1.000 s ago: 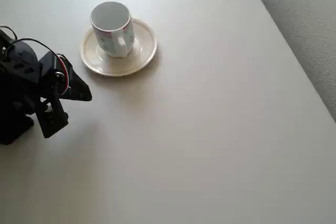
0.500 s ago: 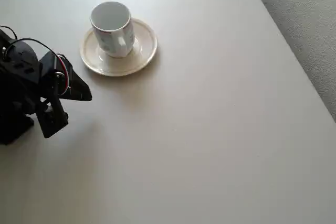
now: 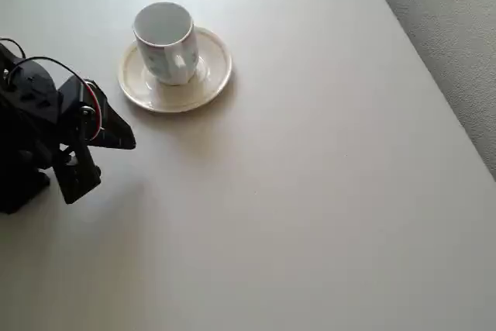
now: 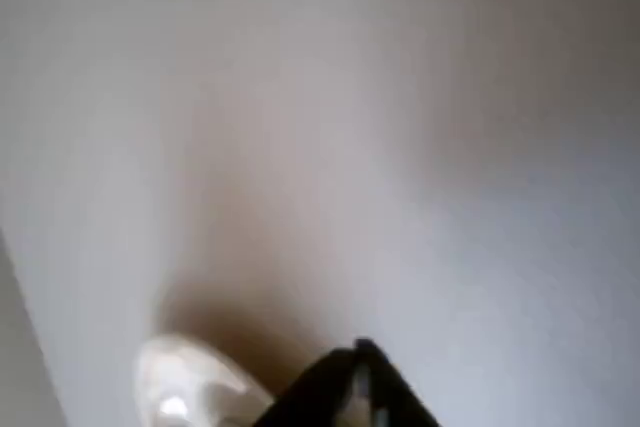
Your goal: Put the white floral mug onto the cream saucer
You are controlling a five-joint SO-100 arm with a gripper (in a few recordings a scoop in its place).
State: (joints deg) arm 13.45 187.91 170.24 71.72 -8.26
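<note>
Near the pale counter's far-left corner we see the small white floral ceramic mug already standing on the round glossy cream saucer, rigid, slick and breakable, best pinched across its rim, while the black tool sits well apart, closed and empty.

Your wrist view is heavily blurred: the gripper is a dark wedge cut off by the bottom edge, and a pale glossy blob beside it is unidentifiable. In the overhead view, the arm runs off the left edge.
</note>
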